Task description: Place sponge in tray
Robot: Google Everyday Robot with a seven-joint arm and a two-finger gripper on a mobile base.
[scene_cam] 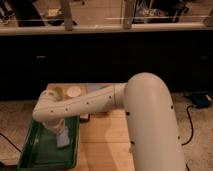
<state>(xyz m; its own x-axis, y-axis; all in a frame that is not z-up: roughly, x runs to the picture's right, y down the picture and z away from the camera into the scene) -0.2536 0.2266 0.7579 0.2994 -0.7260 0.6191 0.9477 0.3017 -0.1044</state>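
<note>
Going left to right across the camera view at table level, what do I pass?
Green tray → sponge lying in it, with the tool right above → wooden table → white arm → black cable on the floor.

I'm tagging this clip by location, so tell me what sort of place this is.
Probably an office kitchen or cafe area. A wooden table holds a green tray, a dark counter front runs behind it under glass panels, and the gripper hangs over the tray at the sponge.
</note>
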